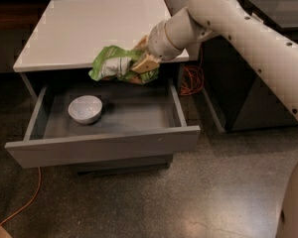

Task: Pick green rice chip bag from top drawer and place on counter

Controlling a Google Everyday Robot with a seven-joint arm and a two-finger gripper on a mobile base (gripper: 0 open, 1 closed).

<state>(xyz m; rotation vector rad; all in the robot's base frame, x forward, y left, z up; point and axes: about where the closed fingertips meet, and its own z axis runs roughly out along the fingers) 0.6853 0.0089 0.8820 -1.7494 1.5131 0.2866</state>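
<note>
Tan two-finger gripper [140,62], jaws closed on a crinkled green rice chip bag [109,63], above the open grey top drawer [104,145] (round white bowl [85,108] inside), level with the front edge of the glossy white counter [89,29].

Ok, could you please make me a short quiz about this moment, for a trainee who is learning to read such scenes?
1. True or false: the green rice chip bag lies on the bottom of the top drawer.
2. Where is the gripper? A) low inside the top drawer B) at the front edge of the counter, above the open top drawer C) far out to the left of the counter
3. Which one thing sits inside the top drawer?
Key: 1 false: the gripper is shut on the green rice chip bag and holds it in the air. 2 B. 3 a white bowl.
</note>
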